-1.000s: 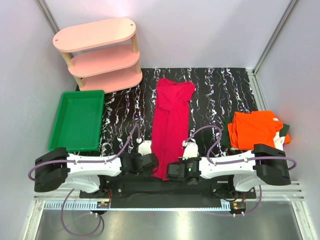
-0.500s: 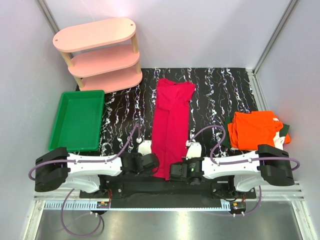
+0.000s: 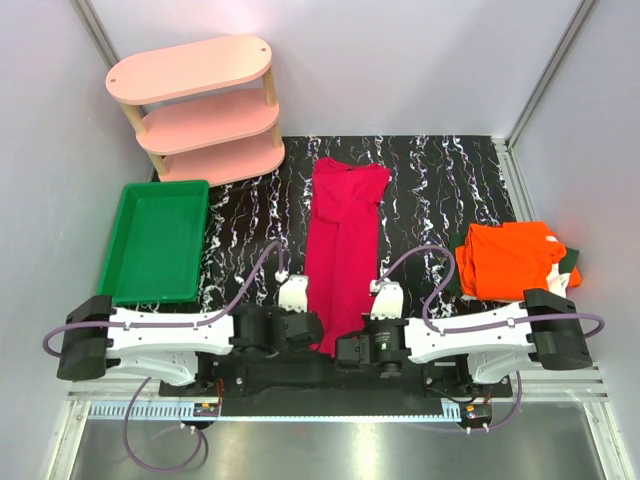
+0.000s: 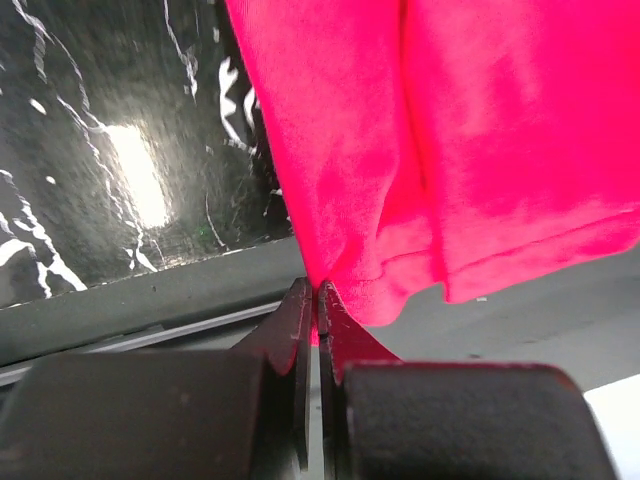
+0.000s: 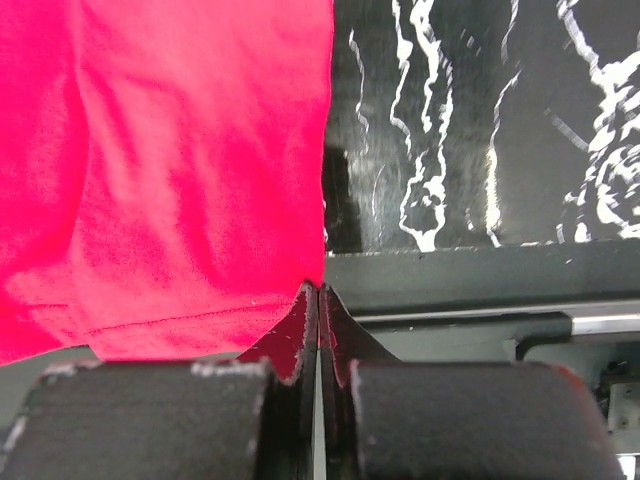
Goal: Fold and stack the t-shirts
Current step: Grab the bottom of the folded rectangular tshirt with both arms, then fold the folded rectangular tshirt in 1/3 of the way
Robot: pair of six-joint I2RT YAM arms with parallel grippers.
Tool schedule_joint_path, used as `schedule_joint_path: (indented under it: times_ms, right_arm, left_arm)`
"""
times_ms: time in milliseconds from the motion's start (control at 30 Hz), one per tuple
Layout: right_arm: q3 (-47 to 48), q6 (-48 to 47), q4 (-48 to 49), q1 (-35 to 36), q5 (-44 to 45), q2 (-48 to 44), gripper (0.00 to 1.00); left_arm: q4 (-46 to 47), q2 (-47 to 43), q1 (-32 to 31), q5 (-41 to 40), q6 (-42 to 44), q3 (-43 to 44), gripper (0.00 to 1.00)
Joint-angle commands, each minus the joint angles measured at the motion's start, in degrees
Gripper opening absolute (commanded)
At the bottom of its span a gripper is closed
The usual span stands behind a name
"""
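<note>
The red shirt [image 3: 345, 240] lies in the middle of the table [image 3: 440, 190] as a long, narrow strip, folded lengthwise. A fold line runs down its length. Its long axis runs from the near edge towards the far wall and leans slightly, so the far end sits a little to the right of the near end. The far end is somewhat wider and uneven. Whether that is the neck end cannot be told. The near hem reaches past the table's front edge and hangs over the grey rail [image 4: 180, 300] there.

Both arms lie low along the near edge and reach inward to that hem. The left gripper [image 4: 317, 292] is clenched on the hem's left corner, and the wrist view shows red cloth pinched between its dark tips. The right gripper [image 5: 318, 290] is clenched at the hem's right corner, its tips pressed together right where the cloth's side edge meets the hem. A sliver of red shows between them, so it appears to be grasping the shirt as well.

The orange shirt [image 3: 510, 258] lies folded at the right side of the table, well apart from the red one, with white cloth showing from under it at its near right corner. It rests on the green shirt [image 3: 570, 262], which shows only as a dark border around it.

A green tray [image 3: 155, 240] sits at the left, and a pink shelf [image 3: 200, 105] stands at the far left corner.
</note>
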Motion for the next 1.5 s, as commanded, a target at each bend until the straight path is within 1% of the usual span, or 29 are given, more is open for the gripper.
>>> schedule_joint_path:
  times_ms: [0,167,233,333,533,600,633,733,800,833,900,933,1000,1133,1200,1300,1467]
  right_arm:
    - [3.6,2.2,-6.7,0.1,8.3,-3.4,0.0]
    - [4.4,-1.4,-7.2,-3.4,10.2,-5.4,0.0]
    - [4.7,-2.8,-7.2,-5.9,10.7,-6.5,0.0]
    - [4.5,-8.1,-4.6,-10.3,11.5,-8.3,0.0]
    - [4.2,-23.2,4.6,-19.1,10.7,-9.9,0.0]
    - [4.6,-26.7,8.4,-21.7,9.8,-9.5,0.0]
    - [4.8,-30.4,9.8,-24.4,9.4,-9.3,0.0]
    - [5.7,-38.0,17.3,-30.4,6.7,-8.1,0.0]
    - [6.8,-43.3,20.6,-33.8,4.4,-6.6,0.0]
    - [7.3,-45.1,23.6,-36.8,3.5,-4.8,0.0]
    - [9.3,-49.0,26.0,-39.9,1.3,-2.8,0.0]
    - [10.1,-50.1,28.2,-42.6,0.6,-0.5,0.0]
    - [12.7,-52.9,30.0,-44.5,-0.9,2.0,0.0]
    - [17.0,-55.3,33.7,-48.4,-3.5,9.1,0.0]
    - [18.9,-55.9,34.6,-50.1,-4.9,11.1,0.0]
    - [20.5,-56.3,36.5,-51.8,-6.2,13.9,0.0]
    - [20.9,-56.7,37.8,-54.0,-7.4,16.7,0.0]
  left_arm:
    - [-5.1,-2.7,-0.2,-7.1,0.5,5.8,0.0]
    - [-7.1,-1.7,0.9,-10.1,3.8,9.9,0.0]
    - [-7.2,-1.0,2.5,-10.6,4.9,10.7,0.0]
    - [-6.7,-0.8,5.2,-11.2,7.5,11.5,0.0]
    - [-3.2,-0.1,12.5,-9.9,15.3,12.4,0.0]
    - [-1.1,0.7,15.8,-9.2,17.2,13.1,0.0]
    - [-0.5,1.2,17.0,-8.4,19.5,13.5,0.0]
    - [2.5,3.9,22.6,-6.5,24.0,15.4,0.0]
    - [4.4,6.6,24.7,-5.0,27.1,17.3,0.0]
    - [5.0,8.7,26.6,-4.6,27.9,18.2,0.0]
    - [7.0,11.0,28.6,-3.2,30.3,20.7,0.0]
    - [7.4,13.4,30.4,-2.8,30.9,21.6,0.0]
    - [8.8,15.8,32.3,-1.1,32.6,24.7,0.0]
    - [10.5,22.6,36.6,0.5,34.3,29.7,0.0]
    - [11.5,24.6,38.7,2.3,35.0,32.4,0.0]
    - [11.9,28.3,40.6,3.8,36.0,36.1,0.0]
    - [12.1,33.6,41.8,5.4,37.3,41.1,0.0]
